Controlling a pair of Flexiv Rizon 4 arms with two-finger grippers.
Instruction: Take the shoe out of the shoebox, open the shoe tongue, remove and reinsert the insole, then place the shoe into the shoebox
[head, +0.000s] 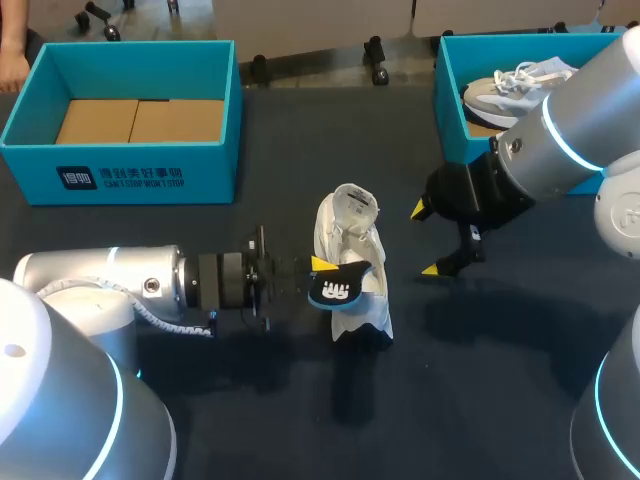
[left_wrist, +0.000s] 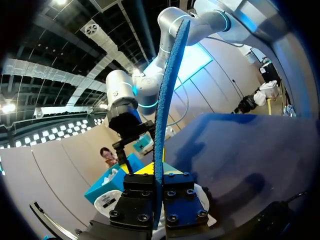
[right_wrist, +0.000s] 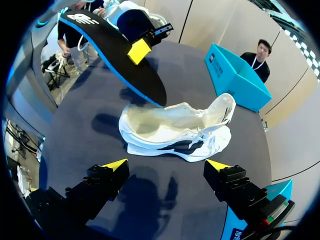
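Head view: left jaws are holding the insole (head: 335, 288) just above the shoe (head: 350, 235).
Left jaws are squeezing shut on the thin insole from both sides, and its tip is pointing down at the shoe, which is sitting on the table (head: 500, 390) between the two arms. I think the insole is light and bendy, so pinching it flat near its middle looks best. The shoe looks soft and light and may be sliding if pushed, so holding its heel wall seems wise. Right jaws are standing wide open, holding nothing, near the shoe but not touching it.
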